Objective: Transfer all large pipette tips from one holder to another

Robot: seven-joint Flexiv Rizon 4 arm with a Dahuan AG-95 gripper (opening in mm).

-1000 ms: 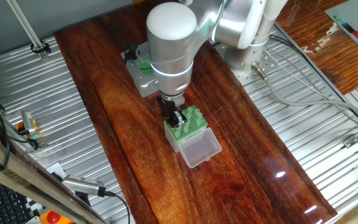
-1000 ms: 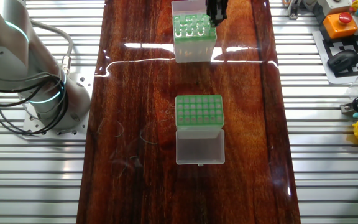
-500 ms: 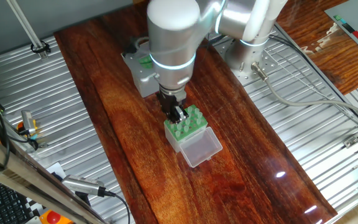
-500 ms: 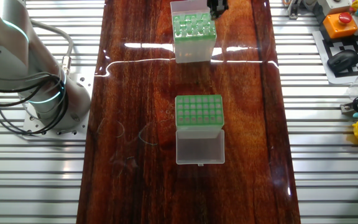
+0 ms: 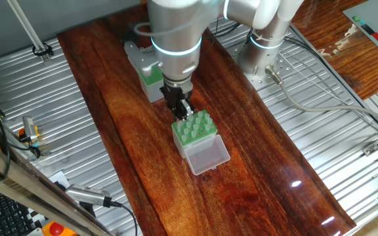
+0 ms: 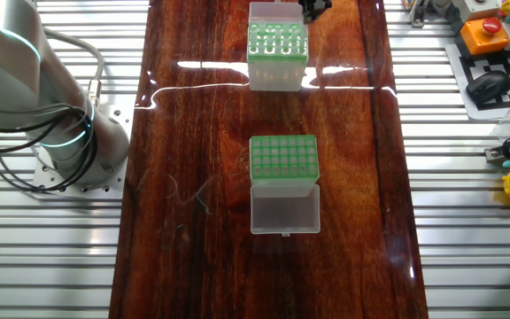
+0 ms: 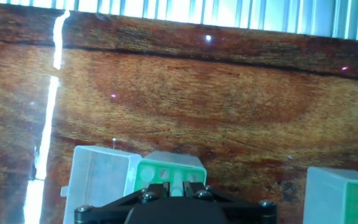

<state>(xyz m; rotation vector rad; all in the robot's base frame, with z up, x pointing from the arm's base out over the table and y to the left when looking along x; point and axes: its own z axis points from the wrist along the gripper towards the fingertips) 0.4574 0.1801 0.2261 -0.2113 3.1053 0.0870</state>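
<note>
The whitish holder (image 5: pixel 192 129) with a green rack stands mid-table, its clear lid (image 5: pixel 207 157) lying open beside it. Several large pipette tips (image 6: pixel 277 40) stand in that rack. In the hand view this holder (image 7: pixel 169 169) lies just below the fingers. My gripper (image 5: pixel 181 108) hangs slightly above the rack's far edge, shut on one large pipette tip (image 7: pixel 178 180) that shows white between the jaws. The grey holder (image 5: pixel 151 75) sits behind the arm; the other fixed view shows its rack (image 6: pixel 283 159) and whitish lid (image 6: pixel 285 209). My gripper (image 6: pixel 314 7) is cut off at the top edge there.
The wooden table strip (image 6: pixel 193 257) is flanked by ribbed metal surfaces (image 6: pixel 51 257). The robot base (image 6: pixel 78 142) stands on the metal at one side with cables. A red stop button (image 6: pixel 486 25), a mouse (image 6: pixel 490 84) and small tools lie off the other side.
My gripper has risen from the whitish holder's rack with a tip between its jaws and shifted slightly toward the grey holder. The whitish holder has shifted slightly; the grey one has stayed in place.
</note>
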